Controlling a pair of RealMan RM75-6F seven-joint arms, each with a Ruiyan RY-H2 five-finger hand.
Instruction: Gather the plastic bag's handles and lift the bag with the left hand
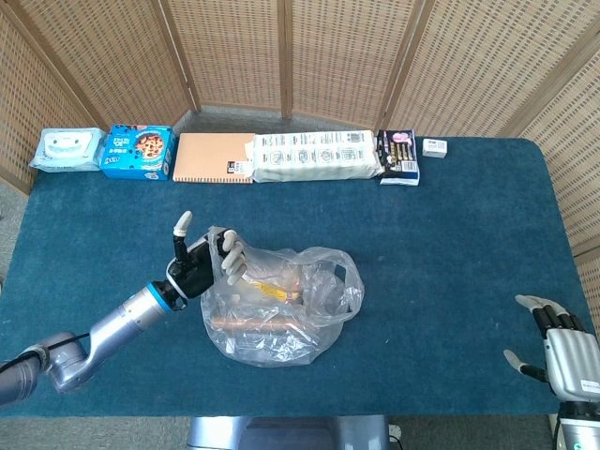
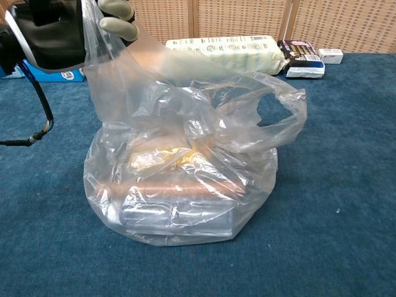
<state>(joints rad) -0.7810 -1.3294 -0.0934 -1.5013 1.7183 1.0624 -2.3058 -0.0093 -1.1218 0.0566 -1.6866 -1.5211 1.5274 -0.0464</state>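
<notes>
A clear plastic bag [image 1: 277, 314] [image 2: 179, 185] sits near the front middle of the blue table, holding a brown roll, a yellow item and a clear package. My left hand [image 1: 202, 264] [image 2: 62, 31] grips the bag's left handle and holds it raised and taut, with the thumb sticking up. The other handle [image 1: 345, 279] [image 2: 278, 117] hangs loose on the bag's right side, its loop open. My right hand [image 1: 553, 342] hovers open above the front right corner of the table, far from the bag and out of the chest view.
Along the far edge stand a wipes pack [image 1: 66, 148], a blue cookie box [image 1: 138, 151], an orange notebook [image 1: 214, 157], a long white package [image 1: 317, 156] [image 2: 223, 55], a dark battery pack [image 1: 398, 157] [image 2: 301, 59] and a small white box [image 1: 434, 146] [image 2: 331, 55].
</notes>
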